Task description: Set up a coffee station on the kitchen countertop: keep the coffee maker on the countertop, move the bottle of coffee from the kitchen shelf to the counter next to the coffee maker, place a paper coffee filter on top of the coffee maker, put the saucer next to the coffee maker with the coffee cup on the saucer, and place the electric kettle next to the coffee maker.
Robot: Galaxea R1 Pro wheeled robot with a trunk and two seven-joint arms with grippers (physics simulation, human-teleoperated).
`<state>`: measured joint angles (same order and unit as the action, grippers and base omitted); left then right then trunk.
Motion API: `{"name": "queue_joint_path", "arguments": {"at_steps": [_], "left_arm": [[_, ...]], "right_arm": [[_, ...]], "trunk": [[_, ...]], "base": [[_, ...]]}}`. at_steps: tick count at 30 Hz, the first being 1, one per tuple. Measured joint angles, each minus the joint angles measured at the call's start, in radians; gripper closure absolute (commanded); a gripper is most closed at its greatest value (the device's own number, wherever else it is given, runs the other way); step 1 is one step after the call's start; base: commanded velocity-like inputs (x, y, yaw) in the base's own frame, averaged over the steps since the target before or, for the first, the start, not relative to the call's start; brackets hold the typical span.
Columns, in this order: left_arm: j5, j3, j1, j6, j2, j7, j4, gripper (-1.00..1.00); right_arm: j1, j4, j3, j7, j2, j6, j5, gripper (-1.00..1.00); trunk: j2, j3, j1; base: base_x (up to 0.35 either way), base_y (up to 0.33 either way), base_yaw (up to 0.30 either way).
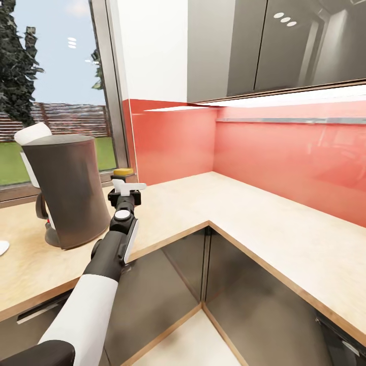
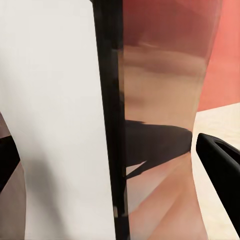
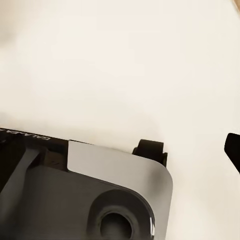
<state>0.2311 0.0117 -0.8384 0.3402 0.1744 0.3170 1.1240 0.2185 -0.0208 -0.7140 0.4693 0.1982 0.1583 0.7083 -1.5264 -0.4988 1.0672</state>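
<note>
The coffee maker (image 1: 68, 193), a dark grey column with a white upper part, stands on the kitchen countertop (image 1: 244, 213) at the left, by the window. Just to its right is the bottle of coffee (image 1: 123, 172); its yellow cap shows above my left gripper (image 1: 125, 189). In the left wrist view the bottle's pale label (image 2: 60, 125) and dark glass sit between the gripper's (image 2: 110, 155) black fingers (image 2: 220, 165). These stand wide apart, with a thin gap on one side. The right wrist view has one black fingertip (image 3: 233, 149) over pale floor.
The counter runs in an L along a red backsplash (image 1: 284, 157), with glossy grey wall cabinets (image 1: 264, 46) above and dark cabinet fronts (image 1: 168, 284) below. A sliver of something white (image 1: 2, 247) lies at the counter's left border. A window (image 1: 56, 91) stands behind the coffee maker.
</note>
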Motion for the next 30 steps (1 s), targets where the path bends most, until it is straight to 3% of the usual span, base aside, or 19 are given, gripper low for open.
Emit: {"name": "queue_joint_path", "arguments": {"at_steps": [30], "left_arm": [[0.001,0.000,0.000,0.000,0.000,0.000,0.001,1.00]], "right_arm": [[0.000,0.000,0.000,0.001,0.000,0.000,0.000,-1.00]], "trunk": [[0.000,0.000,0.000]], "base": [[0.027,-0.021,0.011]]}}
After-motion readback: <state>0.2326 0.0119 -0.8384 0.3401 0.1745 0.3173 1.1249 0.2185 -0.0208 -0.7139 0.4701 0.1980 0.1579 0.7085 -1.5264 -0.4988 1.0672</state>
